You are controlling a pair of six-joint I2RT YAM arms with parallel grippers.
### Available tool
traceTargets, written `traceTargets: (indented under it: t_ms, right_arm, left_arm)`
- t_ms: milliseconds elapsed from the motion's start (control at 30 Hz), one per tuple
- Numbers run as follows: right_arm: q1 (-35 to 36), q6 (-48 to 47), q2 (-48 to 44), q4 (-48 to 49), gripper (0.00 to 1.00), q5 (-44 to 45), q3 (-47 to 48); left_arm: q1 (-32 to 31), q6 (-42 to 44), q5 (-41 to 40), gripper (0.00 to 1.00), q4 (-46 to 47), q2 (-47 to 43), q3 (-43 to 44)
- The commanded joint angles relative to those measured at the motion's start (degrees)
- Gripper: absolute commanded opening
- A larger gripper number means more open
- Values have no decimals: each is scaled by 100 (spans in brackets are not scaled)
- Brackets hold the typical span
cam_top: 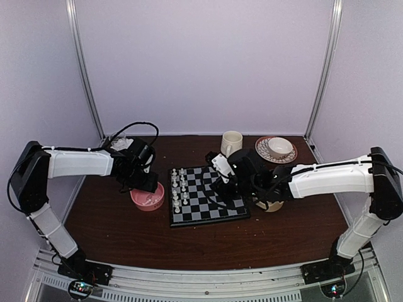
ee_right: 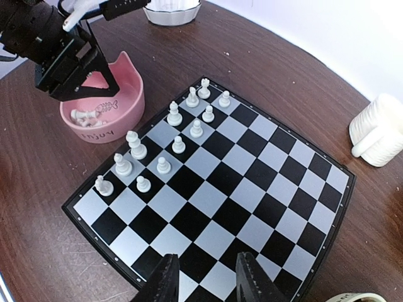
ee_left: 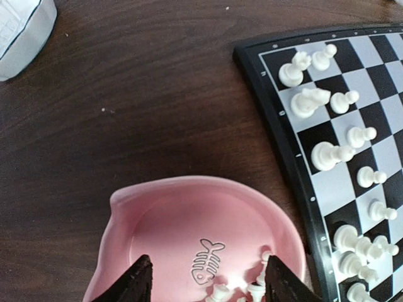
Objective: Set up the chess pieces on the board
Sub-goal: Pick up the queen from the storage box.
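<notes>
The board (cam_top: 217, 211) lies mid-table. Several white chess pieces (cam_top: 179, 189) stand in two columns along its left side, also in the right wrist view (ee_right: 178, 145) and the left wrist view (ee_left: 330, 154). More white pieces (ee_left: 252, 290) lie in a pink bowl (cam_top: 151, 202) left of the board. My left gripper (cam_top: 143, 186) hangs open over that bowl (ee_left: 189, 220), its fingers (ee_left: 135, 282) apart and empty. My right gripper (ee_right: 208, 280) is open and empty above the board's (ee_right: 252, 182) bare right part. No black pieces show.
A white mug (cam_top: 231, 143) and a patterned saucer with a cup (cam_top: 276, 149) stand behind the board. A tan bowl (cam_top: 272, 205) sits under the right arm. A white container (ee_left: 19, 34) is at the back left. Metal frame posts stand at the back corners.
</notes>
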Motion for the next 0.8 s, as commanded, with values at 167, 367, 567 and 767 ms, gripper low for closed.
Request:
traceTargets:
  t_ms: [167,367,567,767]
  right_arm:
    - [22,242,-287,629,33,195,-344]
    - [-4,217,-400,692,33,337,-443]
    - [-22,218,-466,676,33,309,-451]
    - [-30,243,-458,640,34,259,-433]
  left_arm:
    - [112,307,212,56,-798,433,542]
    - [112,356,534,56,-1097,689,729]
    - [112,533,793,52,-1386,1098,997]
    - [-48,712,1071,60,-1685,1226,1103]
